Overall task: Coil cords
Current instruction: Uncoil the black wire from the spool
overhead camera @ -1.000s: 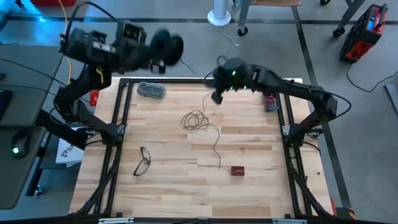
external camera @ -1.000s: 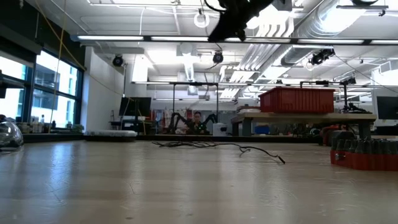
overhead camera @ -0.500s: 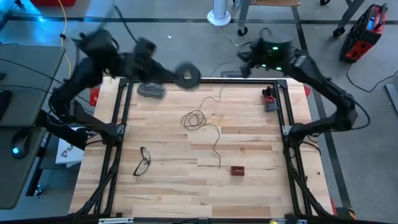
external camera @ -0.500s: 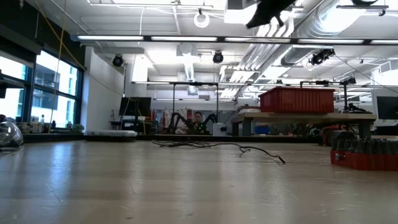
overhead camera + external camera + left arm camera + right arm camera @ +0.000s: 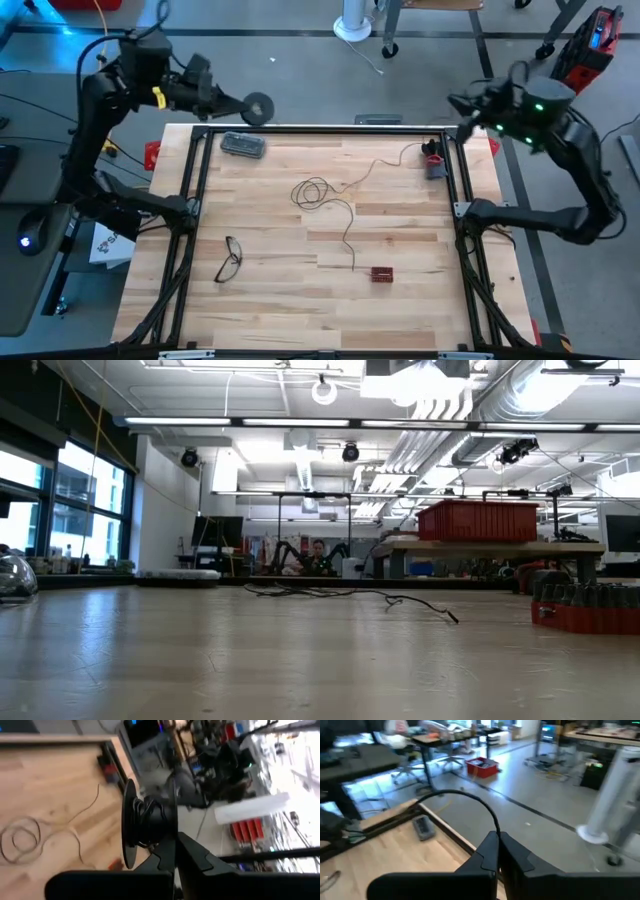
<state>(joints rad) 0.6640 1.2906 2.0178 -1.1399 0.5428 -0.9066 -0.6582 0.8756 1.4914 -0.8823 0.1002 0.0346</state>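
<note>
The thin dark cord [image 5: 313, 192] lies in loose loops on the middle of the wooden table. One strand [image 5: 385, 160] runs toward the far right corner, another ends near a red block. My left gripper [image 5: 240, 103] is shut on the round black reel [image 5: 259, 108], in the air just beyond the table's far left edge. My right gripper [image 5: 458, 103] is high beyond the far right corner, shut on the cord. The low view shows the cord [image 5: 340, 595] on the table and no gripper. My left gripper pinches the rim of one of the reel's discs [image 5: 171, 832] between its two fingers. The reel is lifted clear and stands on edge ahead of the fingers, with dark cord wound on its core [image 5: 149, 817]. My right gripper pinches the thin cord [image 5: 494, 827] at its fingertips. The cord bows away from the fingers in a slack arc [image 5: 455, 794], off the table. The fingers reach nearly level, high above the far right corner.
Black-framed eyeglasses [image 5: 229, 258] lie near the table's left edge. A small red block [image 5: 381, 273] sits at the near middle, a grey flat object [image 5: 243, 145] at the far left, and a dark-red clamp [image 5: 434, 160] at the far right. A black frame [image 5: 195, 180] borders the table.
My right gripper has risen and swung from over the table's far middle to beyond the far right corner. It has drawn one cord strand out toward that corner while the loops stayed put. My left gripper has swung about with the reel beyond the far left edge and tipped down toward level.
</note>
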